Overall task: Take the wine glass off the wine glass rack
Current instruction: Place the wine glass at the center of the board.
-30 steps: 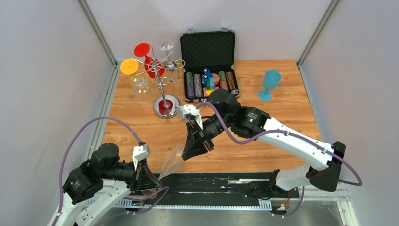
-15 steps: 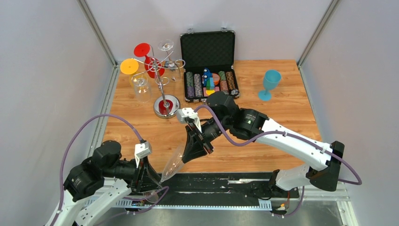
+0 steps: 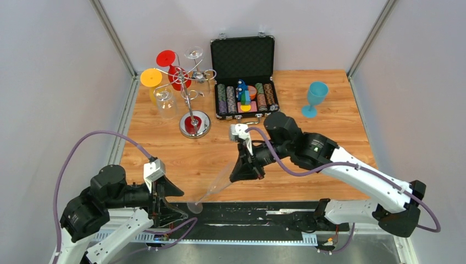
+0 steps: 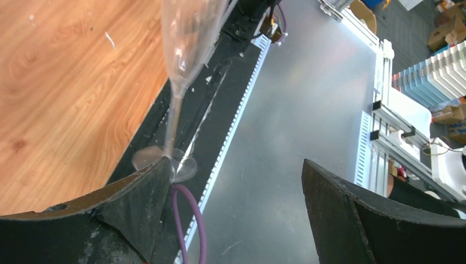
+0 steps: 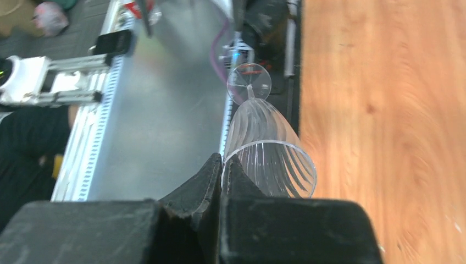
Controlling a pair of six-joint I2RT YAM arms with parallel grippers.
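A clear ribbed wine glass (image 3: 218, 186) hangs tilted over the table's near edge, with its foot (image 3: 194, 207) lowest. My right gripper (image 3: 237, 175) is shut on the glass's rim; in the right wrist view the pinched rim (image 5: 264, 144) sits at the fingertips of the right gripper (image 5: 224, 159), one finger inside the bowl. My left gripper (image 3: 165, 193) stands wide open beside the foot. In the left wrist view the glass's stem (image 4: 173, 113) runs down to the left finger's tip, and nothing lies between the fingers of the left gripper (image 4: 235, 165). The chrome wine glass rack (image 3: 189, 91) stands at the back left.
Red, yellow and clear glasses hang on the rack, above its round base (image 3: 194, 125). An open black chip case (image 3: 242, 60) sits at the back centre. A blue goblet (image 3: 315, 98) stands at the back right. A black rail (image 3: 247, 212) runs along the near edge.
My left gripper has opened, let go of the glass's foot end and risen a little. The right arm has carried the glass to the right, still shut on the rim.
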